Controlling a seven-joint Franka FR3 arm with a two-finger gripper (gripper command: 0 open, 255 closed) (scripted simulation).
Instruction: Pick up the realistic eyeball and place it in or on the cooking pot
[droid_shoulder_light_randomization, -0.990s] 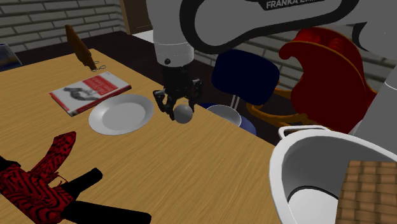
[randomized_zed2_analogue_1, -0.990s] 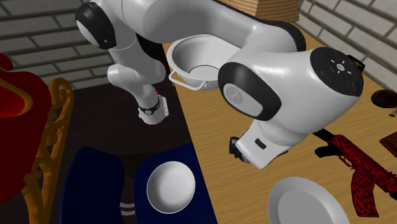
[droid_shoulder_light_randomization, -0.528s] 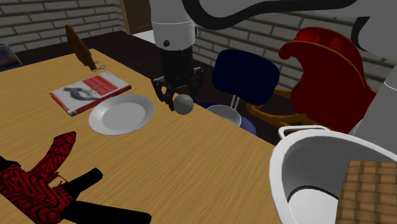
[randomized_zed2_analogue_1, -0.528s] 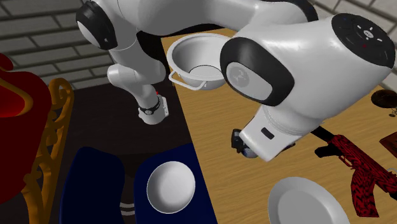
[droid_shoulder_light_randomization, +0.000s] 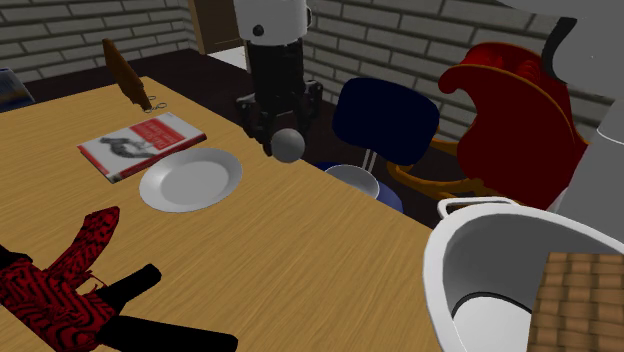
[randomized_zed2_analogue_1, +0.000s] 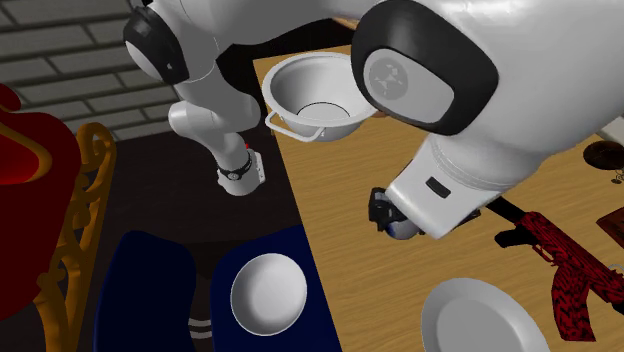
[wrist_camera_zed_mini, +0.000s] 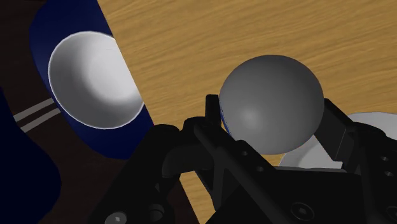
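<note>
Hand (droid_shoulder_light_randomization: 284, 136) risen, eyeball (droid_shoulder_light_randomization: 290, 146) clasped between fingers (wrist_camera_zed_mini: 212, 113).

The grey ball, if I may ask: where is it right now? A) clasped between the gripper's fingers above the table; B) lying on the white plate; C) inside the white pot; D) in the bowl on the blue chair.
A: the gripper clasps the grey ball between its black fingers, over the wooden table.
</note>
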